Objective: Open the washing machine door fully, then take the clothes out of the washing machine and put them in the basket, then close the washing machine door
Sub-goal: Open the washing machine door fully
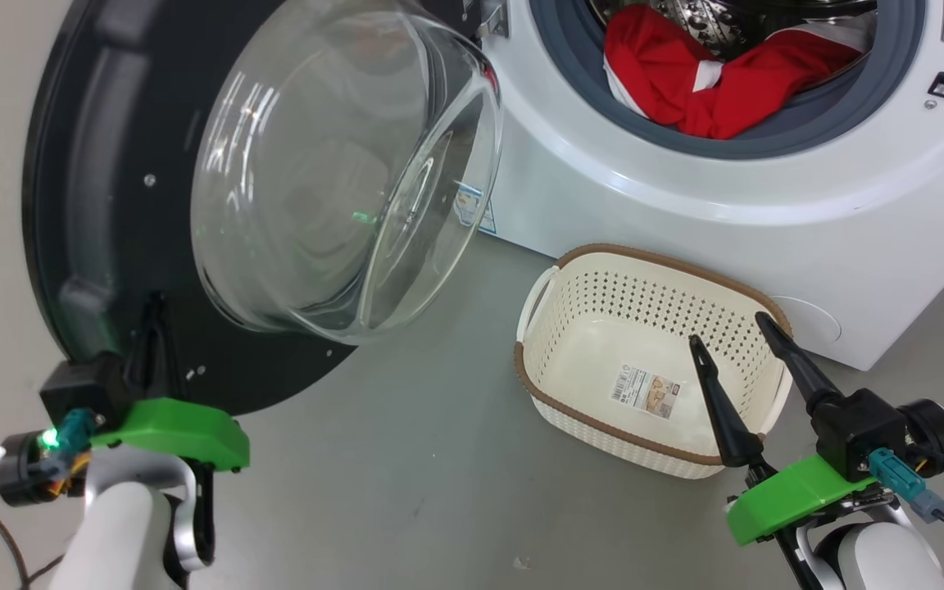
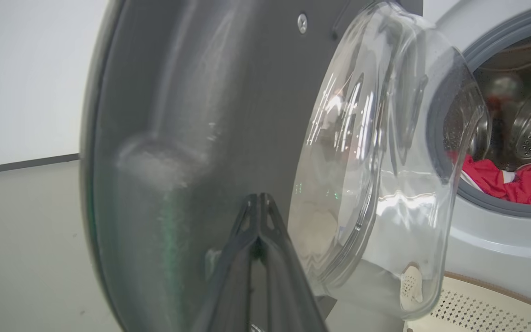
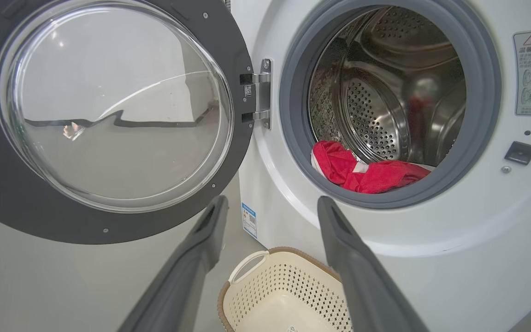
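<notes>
So, my left pincer (image 1: 156, 305), pinched shut, leans on the washing machine door (image 1: 95, 205) to swing it fully open, while my right pincer (image 1: 728, 328) hangs spread by the basket (image 1: 603, 254).

a smooth grey floor (image 1: 406, 475) is seen, evenly lit, with soft shadows cast on it. it is met by a plain white wall (image 2: 21, 69), along whose foot a thin dark strip (image 2: 21, 163) is run. a small pale speck (image 1: 521, 563) is seen on the floor.

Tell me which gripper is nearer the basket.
Right. The right gripper hovers over the basket; the left gripper is at the washing machine door.
</notes>
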Motion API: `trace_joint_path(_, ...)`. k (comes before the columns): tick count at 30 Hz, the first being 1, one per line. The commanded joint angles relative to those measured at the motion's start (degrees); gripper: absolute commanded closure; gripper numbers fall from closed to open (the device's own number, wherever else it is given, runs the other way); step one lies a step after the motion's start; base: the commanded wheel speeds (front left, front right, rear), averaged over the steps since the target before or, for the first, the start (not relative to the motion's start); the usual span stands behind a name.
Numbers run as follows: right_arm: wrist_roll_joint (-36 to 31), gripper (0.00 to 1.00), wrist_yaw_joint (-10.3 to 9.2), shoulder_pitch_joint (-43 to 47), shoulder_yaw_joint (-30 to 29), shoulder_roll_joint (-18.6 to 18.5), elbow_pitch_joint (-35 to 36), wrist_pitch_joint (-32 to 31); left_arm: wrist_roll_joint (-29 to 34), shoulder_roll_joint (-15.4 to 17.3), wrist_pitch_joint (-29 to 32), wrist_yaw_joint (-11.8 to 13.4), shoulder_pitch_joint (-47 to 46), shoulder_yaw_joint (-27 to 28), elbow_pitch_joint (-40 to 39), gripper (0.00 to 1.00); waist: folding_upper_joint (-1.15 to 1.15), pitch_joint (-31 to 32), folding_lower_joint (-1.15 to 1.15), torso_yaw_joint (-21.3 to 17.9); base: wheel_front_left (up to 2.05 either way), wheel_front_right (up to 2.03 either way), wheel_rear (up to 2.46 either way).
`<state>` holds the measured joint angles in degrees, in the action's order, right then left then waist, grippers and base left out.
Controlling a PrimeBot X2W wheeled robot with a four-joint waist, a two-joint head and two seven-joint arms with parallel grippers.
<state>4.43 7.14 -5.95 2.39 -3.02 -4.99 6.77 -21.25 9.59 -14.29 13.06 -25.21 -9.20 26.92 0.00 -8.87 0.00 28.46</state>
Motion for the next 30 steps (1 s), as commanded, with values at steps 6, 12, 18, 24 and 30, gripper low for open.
trace_joint_path(6, -1.24, 0.0, 0.35, -0.37, 1.63, 0.14, 2.56, -0.84, -0.32, 3.05, -0.69, -0.4, -5.16, 4.76, 1.9, 1.0, 0.0, -0.8, 0.0, -0.19, 0.0, 0.0, 0.0)
trace_joint_path(12, -2.1, 0.0, 0.35, -0.44, 1.69, 0.14, 3.48, -1.85, 0.37, 2.94, -0.7, -1.43, -7.53, 6.14, 3.85, 1.0, 0.0, -1.6, 0.0, -0.03, 0.0, 0.0, 0.0)
trace_joint_path(18, -2.47, 0.0, 0.35, -1.0, 2.06, 0.14, 4.38, -2.35, 1.02, 3.03, -0.7, -2.18, -9.12, 7.75, 6.16, 1.0, 0.0, -2.23, 0.0, -0.22, 0.0, 0.0, 0.0)
trace_joint_path(24, -2.87, 0.0, 0.35, -1.2, 2.15, 0.14, 4.83, -2.7, 1.57, 2.61, -0.7, -2.97, -10.81, 10.33, 7.85, 1.0, 0.0, -2.71, 0.0, -0.31, 0.0, 0.0, 0.0)
trace_joint_path(30, -3.24, 0.0, 0.35, -1.42, 2.31, 0.14, 5.42, -3.29, 1.71, 2.4, -0.71, -4.06, -13.35, 12.67, 11.04, 1.0, 0.0, -3.48, 0.0, -0.33, 0.0, 0.0, 0.0)
